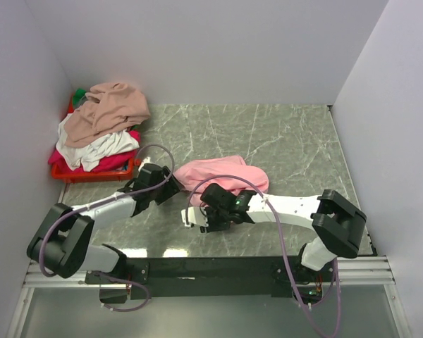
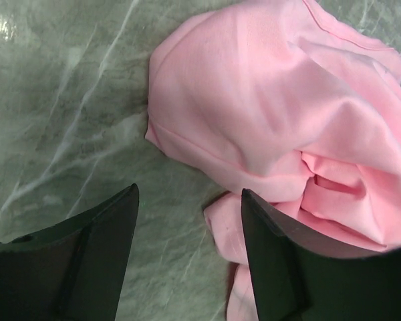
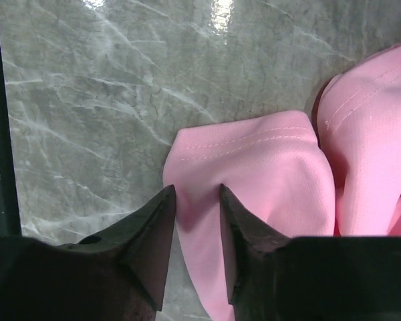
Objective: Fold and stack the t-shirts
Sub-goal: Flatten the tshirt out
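Since nothing looks folded or stacked yet, I judge the whole job remains: the crumpled light pink cloth t-shirt (image 1: 222,174) lies on the grey marbled table (image 1: 289,134), with the other shirts (image 1: 102,123) heaped in the red plastic basket (image 1: 92,174). My left gripper (image 2: 187,195) is spread at the pink shirt's left edge. My right gripper (image 3: 197,192) narrowly straddles a hem, and I cannot tell if it pinches.

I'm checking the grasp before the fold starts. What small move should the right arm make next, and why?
Probably close the right gripper on the pink t-shirt. Its jaws stand slightly apart astride a corner of the stitched hem lying on the table, so the cloth looks not yet pinched. The left gripper is open beside the shirt.
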{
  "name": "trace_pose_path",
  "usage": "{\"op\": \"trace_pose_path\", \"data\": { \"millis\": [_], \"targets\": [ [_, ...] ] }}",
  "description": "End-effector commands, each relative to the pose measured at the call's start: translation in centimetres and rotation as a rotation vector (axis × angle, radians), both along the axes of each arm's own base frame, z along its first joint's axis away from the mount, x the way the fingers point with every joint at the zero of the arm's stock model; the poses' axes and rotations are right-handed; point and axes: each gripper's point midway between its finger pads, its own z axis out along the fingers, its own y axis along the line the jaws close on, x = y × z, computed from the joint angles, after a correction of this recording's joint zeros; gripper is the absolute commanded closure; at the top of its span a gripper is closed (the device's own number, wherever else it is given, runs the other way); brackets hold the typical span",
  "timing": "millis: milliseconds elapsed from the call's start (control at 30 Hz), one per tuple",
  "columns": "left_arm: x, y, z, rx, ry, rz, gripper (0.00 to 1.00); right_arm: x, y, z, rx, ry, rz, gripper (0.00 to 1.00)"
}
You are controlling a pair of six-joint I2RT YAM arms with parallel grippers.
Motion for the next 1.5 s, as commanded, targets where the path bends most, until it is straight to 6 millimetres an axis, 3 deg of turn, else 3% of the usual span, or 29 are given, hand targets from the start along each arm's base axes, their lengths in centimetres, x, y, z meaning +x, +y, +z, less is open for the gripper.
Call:
{"op": "trace_pose_path", "data": {
  "millis": [0, 67, 100, 267, 367, 467, 567, 633, 667, 733, 767, 833, 867, 933, 967, 1000, 1033, 1100, 1133, 1233, 1367, 1467],
  "targets": [
    [2.8, -0.6, 2.0, -0.014, -0.09, 0.015, 0.33, 0.8, 0.8, 1.0, 0.051, -0.004, -0.034, 0.64],
    [3.1, -0.8, 1.4, -0.004, -0.086, 0.009, 0.35, 0.9, 0.8, 1.7, 0.076, 0.021, -0.043, 0.73],
    [3.4, -1.0, 1.6, -0.006, -0.094, 0.006, 0.42, 1.3, 0.5, 2.0, 0.087, 0.026, -0.062, 0.78],
    [4.6, -1.4, 0.2, 0.03, -0.075, -0.012, 0.54, 1.5, -0.1, 2.8, 0.111, 0.078, -0.087, 0.91],
    [5.4, -1.6, 0.1, 0.051, -0.086, -0.02, 0.71, 1.9, -0.7, 4.1, 0.137, 0.109, -0.112, 0.98],
    [6.2, -1.4, 0.6, 0.082, -0.125, -0.026, 1.0, 1.8, -2.3, 5.8, 0.166, 0.176, -0.071, 1.0],
    [7.0, -1.5, 2.4, 0.094, -0.204, -0.052, 1.0, 3.5, -4.6, 8.2, 0.231, 0.138, -0.113, 1.0],
    [7.1, -1.4, 3.9, 0.104, -0.252, -0.065, 1.0, 4.8, -6.0, 10.8, 0.296, 0.051, -0.157, 1.0],
    [7.2, -1.3, 6.2, 0.103, -0.319, -0.074, 1.0, 6.3, -7.5, 11.9, 0.321, 0.015, -0.226, 1.0],
    [6.8, -0.9, 8.6, 0.116, -0.398, -0.097, 1.0, 7.7, -9.3, 15.7, 0.386, -0.087, -0.285, 1.0],
    [6.4, -0.8, 11.8, 0.096, -0.482, -0.098, 1.0, 8.6, -10.6, 17.1, 0.404, -0.127, -0.334, 1.0],
    [5.9, -0.4, 15.3, 0.086, -0.573, -0.103, 1.0, 9.6, -12.0, 21.4, 0.459, -0.237, -0.379, 1.0],
    [5.1, 0.0, 18.5, 0.074, -0.657, -0.105, 1.0, 9.7, -12.4, 22.9, 0.481, -0.268, -0.395, 1.0],
    [4.3, 0.4, 22.7, 0.055, -0.758, -0.101, 1.0, 10.0, -13.4, 25.7, 0.504, -0.319, -0.435, 1.0],
    [3.2, 0.9, 25.6, 0.039, -0.833, -0.096, 1.0, 10.1, -13.5, 28.9, 0.551, -0.367, -0.445, 1.0],
    [2.7, 1.3, 28.0, 0.03, -0.88, -0.089, 1.0, 10.0, -13.7, 30.4, 0.572, -0.389, -0.454, 1.0],
    [2.1, 1.6, 29.5, 0.024, -0.913, -0.082, 1.0, 9.8, -13.9, 33.1, 0.613, -0.435, -0.455, 1.0],
    [0.3, 2.4, 33.7, 0.009, -1.006, -0.082, 1.0, 9.4, -14.3, 35.8, 0.658, -0.471, -0.474, 1.0],
    [-0.1, 2.6, 34.7, 0.009, -1.025, -0.081, 1.0, 8.8, -14.6, 38.2, 0.692, -0.51, -0.473, 1.0],
    [-2.0, 3.3, 38.4, -0.009, -1.093, -0.082, 1.0, 7.5, -15.5, 42.5, 0.754, -0.582, -0.486, 1.0],
    [-4.7, 4.9, 42.7, -0.027, -1.185, -0.055, 1.0, 5.8, -17.2, 47.0, 0.824, -0.676, -0.527, 1.0],
    [-5.9, 6.0, 44.1, -0.022, -1.22, -0.025, 1.0, 4.6, -18.5, 49.5, 0.864, -0.741, -0.559, 1.0]
  ]
}}
